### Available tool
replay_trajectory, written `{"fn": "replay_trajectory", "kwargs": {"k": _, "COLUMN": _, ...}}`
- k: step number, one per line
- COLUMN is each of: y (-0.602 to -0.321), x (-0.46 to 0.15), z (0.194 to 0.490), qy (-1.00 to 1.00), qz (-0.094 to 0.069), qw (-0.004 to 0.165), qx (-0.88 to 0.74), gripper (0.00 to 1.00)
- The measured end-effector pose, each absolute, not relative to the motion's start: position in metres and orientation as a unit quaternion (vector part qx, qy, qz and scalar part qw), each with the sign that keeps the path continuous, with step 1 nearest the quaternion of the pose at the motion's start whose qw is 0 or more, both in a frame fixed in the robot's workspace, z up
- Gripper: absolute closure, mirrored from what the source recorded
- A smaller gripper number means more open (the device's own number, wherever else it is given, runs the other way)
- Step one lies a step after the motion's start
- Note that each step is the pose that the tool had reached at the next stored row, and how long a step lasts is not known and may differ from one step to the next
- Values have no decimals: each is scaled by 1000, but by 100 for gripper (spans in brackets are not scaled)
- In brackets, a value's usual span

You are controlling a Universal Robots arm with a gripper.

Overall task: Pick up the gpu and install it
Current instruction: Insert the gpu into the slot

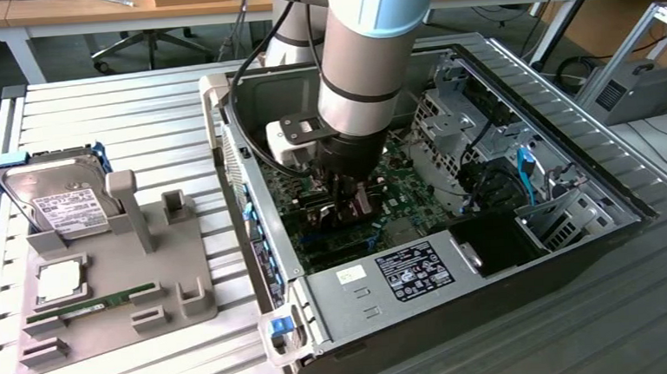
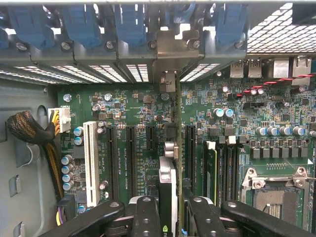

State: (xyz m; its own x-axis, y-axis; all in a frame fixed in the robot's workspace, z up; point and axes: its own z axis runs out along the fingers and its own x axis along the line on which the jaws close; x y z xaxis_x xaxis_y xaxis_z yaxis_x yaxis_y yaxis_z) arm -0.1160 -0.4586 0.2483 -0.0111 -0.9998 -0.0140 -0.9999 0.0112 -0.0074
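GPU card (image 2: 170,182) stands on its edge between the gripper's (image 2: 170,217) fingers, inside the open computer case (image 1: 611,179), just above the motherboard (image 2: 133,108) and its slots. Its metal bracket (image 2: 168,81) reaches toward the rear wall openings. If the card edge is not exactly in line with the slot, I think pressing could bend the contacts or jam the bracket. The fingers are narrowly closed, pinching the card.

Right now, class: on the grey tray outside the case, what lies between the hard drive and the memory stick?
In the exterior view, a square silver processor chip sits between the hard drive and the memory stick.
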Motion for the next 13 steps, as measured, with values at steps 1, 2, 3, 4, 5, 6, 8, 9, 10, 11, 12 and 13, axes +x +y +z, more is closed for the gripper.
{"fn": "replay_trajectory", "kwargs": {"k": 1, "y": -459, "x": -116, "z": 248, "qy": 711, "qz": 2, "qw": 8, "qx": -703, "gripper": 72}}
{"fn": "replay_trajectory", "kwargs": {"k": 2, "y": -459, "x": -116, "z": 248, "qy": 711, "qz": 2, "qw": 8, "qx": -703, "gripper": 72}}
{"fn": "replay_trajectory", "kwargs": {"k": 3, "y": -459, "x": -116, "z": 248, "qy": 711, "qz": 2, "qw": 8, "qx": -703, "gripper": 72}}
{"fn": "replay_trajectory", "kwargs": {"k": 4, "y": -459, "x": -116, "z": 248, "qy": 711, "qz": 2, "qw": 8, "qx": -703, "gripper": 72}}
{"fn": "replay_trajectory", "kwargs": {"k": 5, "y": -459, "x": -116, "z": 248, "qy": 711, "qz": 2, "qw": 8, "qx": -703, "gripper": 72}}
{"fn": "replay_trajectory", "kwargs": {"k": 6, "y": -459, "x": -116, "z": 248, "qy": 711, "qz": 2, "qw": 8, "qx": -703, "gripper": 72}}
{"fn": "replay_trajectory", "kwargs": {"k": 8, "y": -459, "x": -116, "z": 248, "qy": 711, "qz": 3, "qw": 7, "qx": -703, "gripper": 71}}
{"fn": "replay_trajectory", "kwargs": {"k": 9, "y": -459, "x": -116, "z": 248, "qy": 711, "qz": 2, "qw": 8, "qx": -703, "gripper": 65}}
{"fn": "replay_trajectory", "kwargs": {"k": 10, "y": -459, "x": -116, "z": 248, "qy": 711, "qz": 2, "qw": 8, "qx": -703, "gripper": 65}}
{"fn": "replay_trajectory", "kwargs": {"k": 11, "y": -459, "x": -116, "z": 248, "qy": 711, "qz": 2, "qw": 8, "qx": -703, "gripper": 59}}
{"fn": "replay_trajectory", "kwargs": {"k": 12, "y": -459, "x": -116, "z": 248, "qy": 711, "qz": 2, "qw": 8, "qx": -703, "gripper": 53}}
{"fn": "replay_trajectory", "kwargs": {"k": 13, "y": -459, "x": -116, "z": 248, "qy": 711, "qz": 2, "qw": 8, "qx": -703, "gripper": 47}}
